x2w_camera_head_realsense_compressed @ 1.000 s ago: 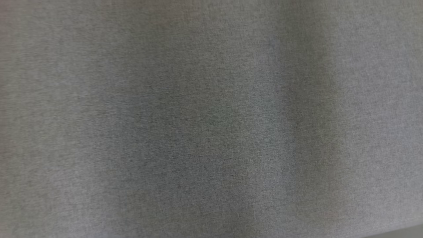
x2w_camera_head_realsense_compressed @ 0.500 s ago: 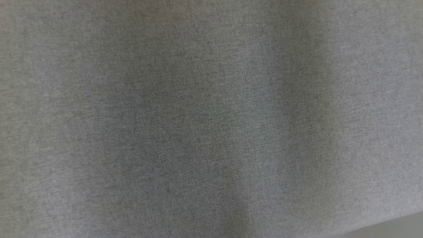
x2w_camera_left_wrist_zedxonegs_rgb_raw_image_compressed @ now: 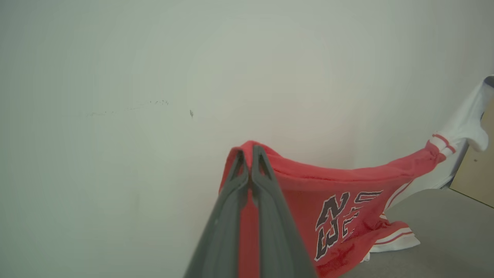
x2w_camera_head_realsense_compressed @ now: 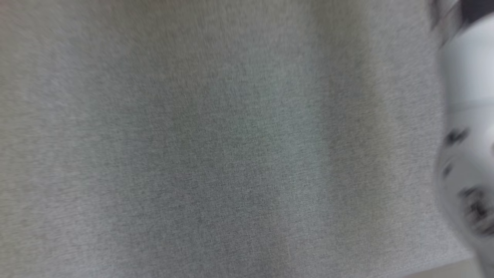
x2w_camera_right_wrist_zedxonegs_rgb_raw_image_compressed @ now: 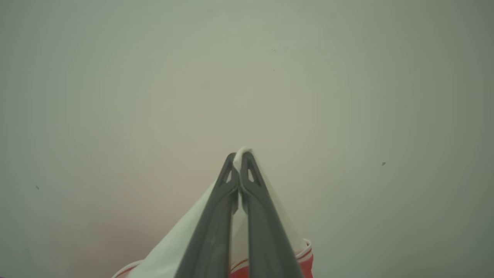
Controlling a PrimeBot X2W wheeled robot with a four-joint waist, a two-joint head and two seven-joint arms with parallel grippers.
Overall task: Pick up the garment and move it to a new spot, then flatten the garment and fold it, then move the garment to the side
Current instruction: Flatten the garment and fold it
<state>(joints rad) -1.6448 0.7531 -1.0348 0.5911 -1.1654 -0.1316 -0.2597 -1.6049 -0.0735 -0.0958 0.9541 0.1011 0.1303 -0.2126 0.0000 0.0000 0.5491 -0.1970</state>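
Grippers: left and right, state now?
Left gripper: closed on the garment, red fabric.
Right gripper: closed on the garment, white part.

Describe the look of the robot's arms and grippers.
The left gripper has two long, matte, dark grey fingers. They are broad at the base and taper to slim tips, each with a small slot-like cut-out near the tip. The right gripper looks the same. At the right edge of the head view, a blurred, glossy white forearm carries a few dark spots.
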